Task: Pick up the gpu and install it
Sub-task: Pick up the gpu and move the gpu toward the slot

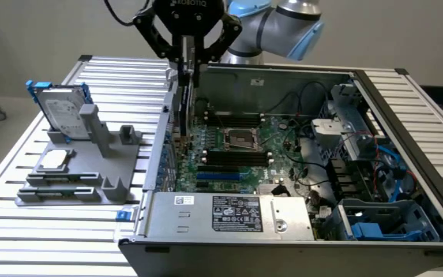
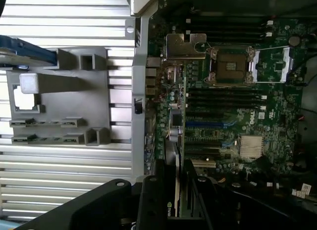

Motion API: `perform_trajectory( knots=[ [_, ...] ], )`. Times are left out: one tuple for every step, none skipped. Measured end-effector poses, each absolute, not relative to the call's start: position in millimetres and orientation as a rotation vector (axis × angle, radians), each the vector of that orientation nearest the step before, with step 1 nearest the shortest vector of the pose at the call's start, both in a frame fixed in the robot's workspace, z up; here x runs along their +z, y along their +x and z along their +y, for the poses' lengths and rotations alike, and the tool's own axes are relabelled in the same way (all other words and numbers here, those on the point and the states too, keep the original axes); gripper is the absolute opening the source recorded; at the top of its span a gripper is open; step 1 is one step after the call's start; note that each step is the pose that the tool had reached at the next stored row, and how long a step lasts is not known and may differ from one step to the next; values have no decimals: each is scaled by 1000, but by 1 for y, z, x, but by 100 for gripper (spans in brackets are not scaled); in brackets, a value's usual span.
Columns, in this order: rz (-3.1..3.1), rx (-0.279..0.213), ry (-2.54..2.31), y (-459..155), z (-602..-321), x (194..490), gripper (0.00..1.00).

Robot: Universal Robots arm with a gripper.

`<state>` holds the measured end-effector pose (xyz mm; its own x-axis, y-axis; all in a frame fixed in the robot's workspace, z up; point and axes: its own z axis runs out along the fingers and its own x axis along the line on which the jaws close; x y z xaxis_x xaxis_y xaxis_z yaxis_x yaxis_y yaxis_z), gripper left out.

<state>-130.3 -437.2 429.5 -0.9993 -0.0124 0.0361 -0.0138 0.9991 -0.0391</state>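
The gripper (image 1: 187, 57) runs off the exterior view's top edge, and its fingers (image 1: 160, 37) cover the top of the gpu (image 1: 183, 107) where they pinch it. The card stands edge-on beside the computer case (image 1: 299, 72) wall, so I cannot tell whether its lower edge touches a slot. In the wrist view the gpu is cut by the picture's edge. The power supply (image 1: 283, 222) label is too small to read.
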Motion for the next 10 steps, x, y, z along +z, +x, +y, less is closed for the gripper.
perform_trajectory(
  knots=[
    [-3105,61,20,-126,-437,429,26],
    [-3105,61,20,-121,-437,428,26],
    [-3105,61,20,-117,-437,427,26],
    [-3105,61,20,-112,-437,425,26],
    [-3105,61,20,-107,-437,423,26],
    [-3105,62,20,-103,-437,422,26],
    [-3105,62,20,-98,-437,420,26],
    [-3105,63,20,-94,-437,418,26],
    [-3105,63,20,-89,-437,416,26],
    [-3105,64,20,-85,-437,414,26]
  ],
)
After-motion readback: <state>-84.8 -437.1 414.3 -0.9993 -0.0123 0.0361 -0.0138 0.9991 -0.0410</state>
